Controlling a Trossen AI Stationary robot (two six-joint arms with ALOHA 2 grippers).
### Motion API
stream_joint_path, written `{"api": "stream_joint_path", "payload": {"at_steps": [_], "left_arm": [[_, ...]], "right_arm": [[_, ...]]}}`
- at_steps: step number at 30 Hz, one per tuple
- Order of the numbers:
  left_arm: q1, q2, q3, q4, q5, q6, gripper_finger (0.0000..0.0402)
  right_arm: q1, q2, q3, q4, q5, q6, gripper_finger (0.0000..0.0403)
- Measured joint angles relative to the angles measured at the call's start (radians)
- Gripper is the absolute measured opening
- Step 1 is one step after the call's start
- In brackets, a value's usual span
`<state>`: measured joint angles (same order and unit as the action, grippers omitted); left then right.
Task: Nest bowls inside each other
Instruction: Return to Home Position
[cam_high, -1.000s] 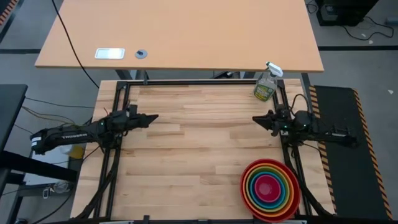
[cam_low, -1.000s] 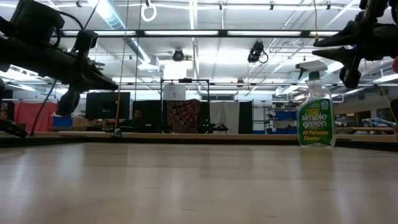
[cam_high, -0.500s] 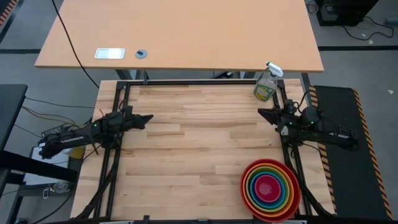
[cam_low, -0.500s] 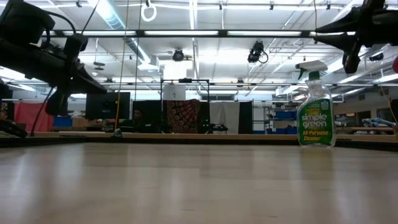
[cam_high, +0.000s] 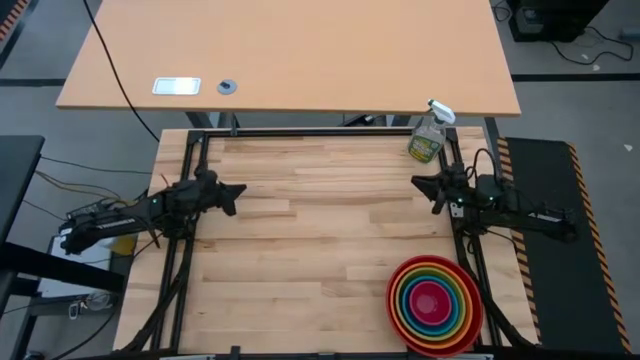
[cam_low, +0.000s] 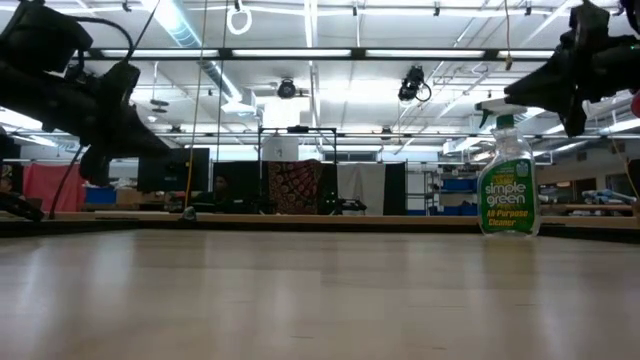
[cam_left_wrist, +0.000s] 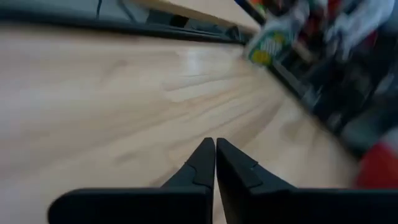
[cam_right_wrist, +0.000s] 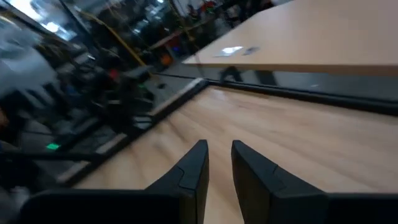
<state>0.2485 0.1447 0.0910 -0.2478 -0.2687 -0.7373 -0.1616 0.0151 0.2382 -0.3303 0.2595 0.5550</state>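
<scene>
The bowls (cam_high: 435, 305) stand nested as one stack near the table's near right corner. The red one is outermost with its base on the wood. Orange, green and blue rings lie inside it, with pink in the middle. A red blur (cam_left_wrist: 379, 168) in the left wrist view is that stack. My left gripper (cam_high: 238, 189) hovers over the table's left edge, shut and empty, its tips together (cam_left_wrist: 215, 146). My right gripper (cam_high: 418, 183) hovers over the right edge, far side of the bowls. Its fingers stand a narrow gap apart (cam_right_wrist: 219, 149) with nothing between them.
A clear spray bottle (cam_high: 428, 138) with a green label (cam_low: 506, 200) stands upright at the table's far right corner. Black frame rails (cam_high: 185, 250) run along the left and right edges. A light wooden desk (cam_high: 290, 50) stands beyond the far edge. The middle of the table is bare wood.
Both grippers have rolled about their own long line while hovering at the table's sides. Neither has opened or shut, and the bowls have stayed where they were.
</scene>
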Motion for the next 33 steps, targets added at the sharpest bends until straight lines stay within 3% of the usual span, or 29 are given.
{"api": "stream_joint_path", "payload": {"at_steps": [4,7,14,33], "left_arm": [[0.0,0.013,0.0,0.0,0.0,0.293,0.0021],[0.0,0.012,0.0,0.002,0.0,0.392,0.0022],[0.0,0.012,0.0,0.005,0.0,0.409,0.0022],[0.0,0.012,-0.001,0.007,0.0,0.409,0.0023]], "right_arm": [[0.0,0.0,-0.001,-0.036,0.081,-0.063,0.0078],[0.0,0.0,-0.001,-0.033,0.099,-0.099,0.0078],[0.0,0.0,-0.008,-0.244,0.11,-0.443,0.0078],[0.0,0.0,-0.015,-0.231,0.106,-0.439,0.0078]]}}
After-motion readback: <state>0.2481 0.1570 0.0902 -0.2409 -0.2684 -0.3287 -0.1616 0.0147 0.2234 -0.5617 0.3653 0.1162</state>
